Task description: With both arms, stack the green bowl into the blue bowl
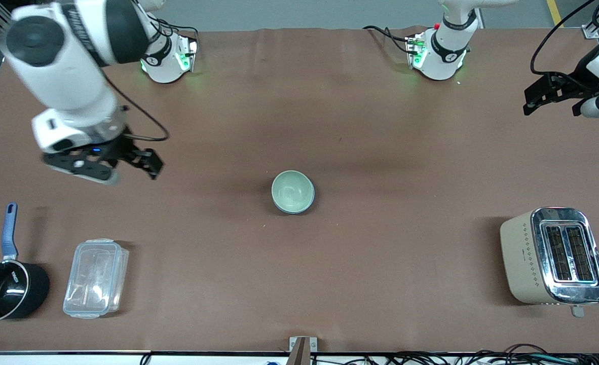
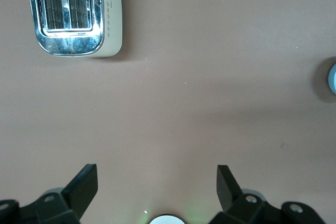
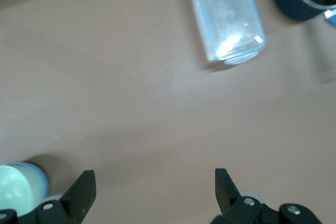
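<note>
The pale green bowl [image 1: 292, 190] sits inside the blue bowl [image 1: 293, 211] at the middle of the table; only the blue bowl's rim shows around it. My right gripper [image 1: 127, 170] is open and empty in the air, over bare table toward the right arm's end. In the right wrist view its open gripper [image 3: 155, 184] frames bare table, with the green bowl [image 3: 13, 195] and the blue rim [image 3: 42, 174] beside one finger. My left gripper [image 1: 553, 104] is open and empty over bare table at the left arm's end. In its wrist view the open gripper [image 2: 157, 182] shows over table, with the toaster and the blue bowl's edge also in view.
A beige and chrome toaster [image 1: 553, 256] stands near the front camera at the left arm's end, also in the left wrist view [image 2: 73, 11]. A clear plastic container [image 1: 96, 278] and a black pot with a blue handle [image 1: 5, 289] stand at the right arm's end.
</note>
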Robot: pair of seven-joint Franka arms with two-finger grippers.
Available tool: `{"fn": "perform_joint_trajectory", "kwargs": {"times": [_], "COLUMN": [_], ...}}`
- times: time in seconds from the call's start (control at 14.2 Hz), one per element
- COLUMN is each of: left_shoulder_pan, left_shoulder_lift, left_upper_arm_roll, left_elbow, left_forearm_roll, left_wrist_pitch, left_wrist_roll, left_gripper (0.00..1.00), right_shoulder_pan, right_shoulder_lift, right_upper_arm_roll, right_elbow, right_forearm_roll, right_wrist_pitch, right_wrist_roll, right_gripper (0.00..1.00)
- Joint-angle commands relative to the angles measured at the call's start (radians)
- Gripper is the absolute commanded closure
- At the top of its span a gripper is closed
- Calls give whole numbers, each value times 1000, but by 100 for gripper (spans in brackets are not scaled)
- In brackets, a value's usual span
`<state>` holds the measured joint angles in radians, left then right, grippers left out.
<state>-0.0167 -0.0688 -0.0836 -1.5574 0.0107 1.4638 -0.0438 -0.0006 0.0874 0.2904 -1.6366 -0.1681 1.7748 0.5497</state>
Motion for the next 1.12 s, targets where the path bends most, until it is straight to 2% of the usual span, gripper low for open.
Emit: {"fn": "perform_joint_trajectory", "kwargs": {"times": [0.0,0.14,0.28,1.05], "left_shoulder_pan": [3,1,-2,0], "left_shoulder_lift": [-14,1,4,6], "left_upper_arm_roll": [-2,-1,-2,-2], "left_elbow": [-3,16,19,34], "left_forearm_roll": [-1,6,21,22], "left_wrist_pitch": [7,6,6,4], "left_wrist_roll": [10,9,9,7], "left_gripper": [0,0,0,0], "right_shoulder_pan": [4,2,-4,-7], "right_shoulder_lift": [-90,-104,-97,-92], "right_upper_arm_roll": [-141,-213,-241,-244], "right_elbow": [-14,47,125,127], "right_forearm_roll": [109,139,139,168], "right_wrist_pitch": [-81,-203,-308,-299], "right_wrist_roll": [-240,-367,-442,-452], "right_gripper": [0,0,0,0]}}
